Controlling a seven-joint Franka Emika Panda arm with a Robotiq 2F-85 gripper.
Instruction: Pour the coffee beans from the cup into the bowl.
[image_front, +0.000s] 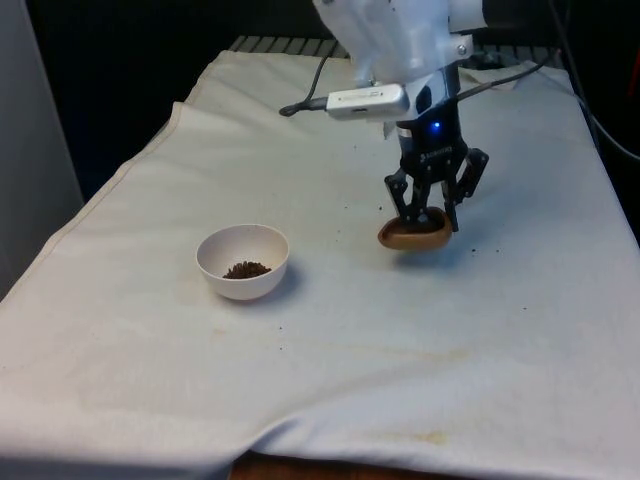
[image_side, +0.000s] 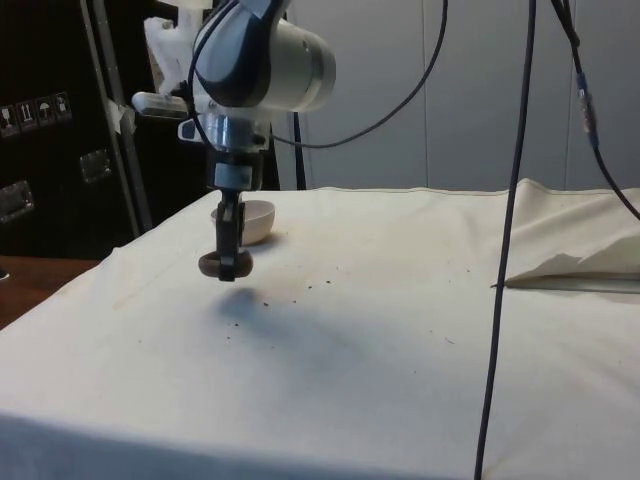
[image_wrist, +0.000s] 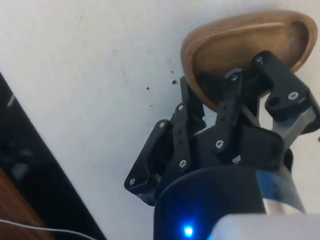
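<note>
1. White bowl (image_front: 243, 261) is sitting on the bench (image_front: 330, 370), well off to the front view's left of the hand and nearer the camera. In the side view the bowl (image_side: 249, 221) is showing just behind the hand.
2. Coffee beans (image_front: 246, 269) are lying as a small dark heap in the bottom of the bowl.
3. A few loose dark specks (image_side: 285, 293) are lying on the white cloth under and beside the hand; some are also showing in the wrist view (image_wrist: 172, 80), just beside the cup rim.
4. Hand (image_front: 428, 213) is pointing straight down, clenching on the rim of the brown wooden cup (image_front: 414, 236); one finger is sitting inside the rim, the other outside. Same grasp is showing in the wrist view, hand (image_wrist: 240, 87) on the cup (image_wrist: 240, 42).
5. Cup is hanging directly under the hand, tilted, just above the bench; in the side view the cup (image_side: 212, 265) is sitting clear of its shadow on the cloth, with the hand (image_side: 229, 262) around it.
6. Cup's inside, as seen in the wrist view, is looking bare wood, no beans visible.
7. Cup and bowl are well apart, not touching.
</note>
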